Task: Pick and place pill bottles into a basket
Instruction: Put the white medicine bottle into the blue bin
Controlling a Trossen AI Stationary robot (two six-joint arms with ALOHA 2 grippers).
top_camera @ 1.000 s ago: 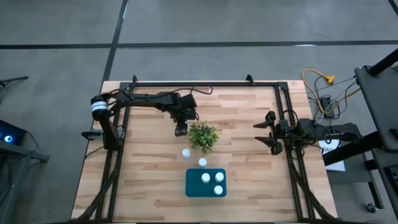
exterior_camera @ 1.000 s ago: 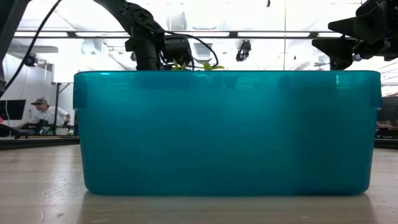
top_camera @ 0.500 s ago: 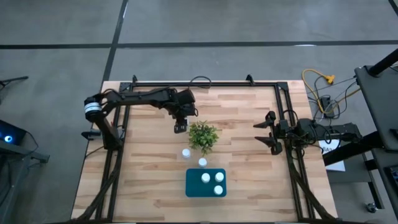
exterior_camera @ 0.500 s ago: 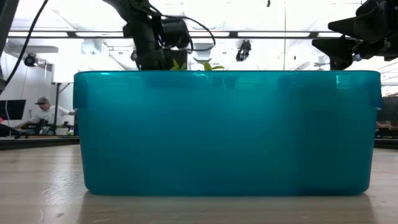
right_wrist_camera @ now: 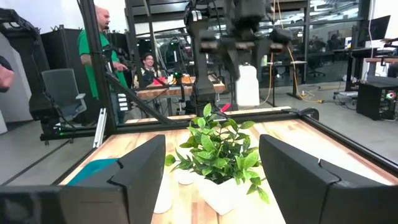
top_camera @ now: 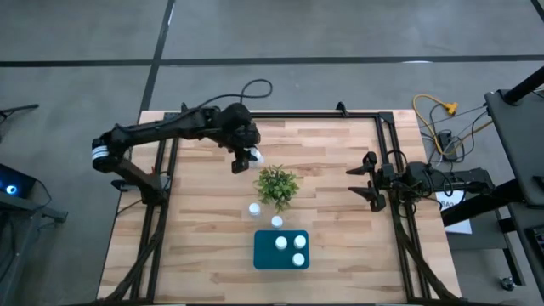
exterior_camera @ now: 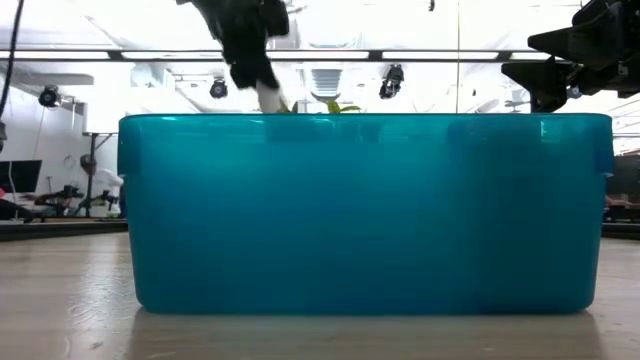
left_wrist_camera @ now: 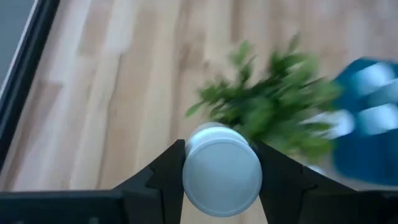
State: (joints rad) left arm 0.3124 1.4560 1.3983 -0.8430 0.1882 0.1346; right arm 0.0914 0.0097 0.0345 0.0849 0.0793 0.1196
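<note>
My left gripper [top_camera: 248, 158] is shut on a white pill bottle [left_wrist_camera: 222, 171], high above the table just beyond the green plant [top_camera: 277, 185]. The bottle also shows in the right wrist view [right_wrist_camera: 247, 85]. Two more bottles [top_camera: 254, 208] [top_camera: 277, 221] stand on the table between the plant and the teal basket [top_camera: 270, 259]. Three bottles, one of them in the basket's near right corner [top_camera: 298, 259], stand inside the basket. My right gripper [top_camera: 367, 180] is open and empty near the table's right edge. My left gripper pinches the bottle's upper sides [right_wrist_camera: 247, 67] between its two fingers [left_wrist_camera: 168, 177], which come from above, pointing down. The bottle hangs below the fingers, nearly upright [exterior_camera: 268, 97], lifted clear of the table.
The potted plant stands mid-table between the left gripper and the basket. A black frame [top_camera: 280, 115] runs along the table's far and side edges. People [right_wrist_camera: 99, 43] stand and sit in the room beyond the table.
My left gripper has risen from the table beside the plant. It has lifted the pill bottle clear of the table. My right gripper has kept still.
</note>
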